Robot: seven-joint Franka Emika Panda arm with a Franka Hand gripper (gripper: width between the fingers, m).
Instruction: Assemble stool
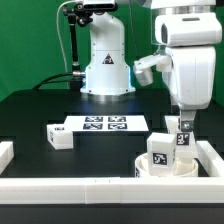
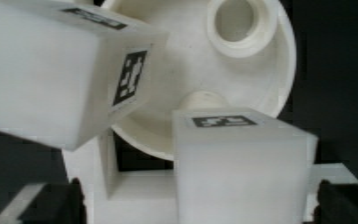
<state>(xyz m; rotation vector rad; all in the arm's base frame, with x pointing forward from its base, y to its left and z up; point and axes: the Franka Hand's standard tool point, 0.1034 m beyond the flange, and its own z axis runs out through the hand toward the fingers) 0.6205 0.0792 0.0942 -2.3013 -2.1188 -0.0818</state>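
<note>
The round white seat (image 1: pixel 150 168) lies flat near the front corner on the exterior view's right. It fills the wrist view (image 2: pixel 220 70), with a screw hole showing. One blocky white leg (image 1: pixel 159 149) with a tag stands on the seat; it also shows in the wrist view (image 2: pixel 60 75). My gripper (image 1: pixel 183 128) is open around a second tagged leg (image 1: pixel 184 140), which stands upright at the seat's right side. In the wrist view this leg (image 2: pixel 238 165) sits between my gripper's (image 2: pixel 197 203) dark fingers (image 2: pixel 51 200). A third leg (image 1: pixel 58 136) lies loose on the exterior view's left.
The marker board (image 1: pixel 101 124) lies on the black table behind the seat. White border rails run along the front (image 1: pixel 70 185) and the exterior view's right (image 1: pixel 212 155). The arm's base (image 1: pixel 105 60) stands at the back.
</note>
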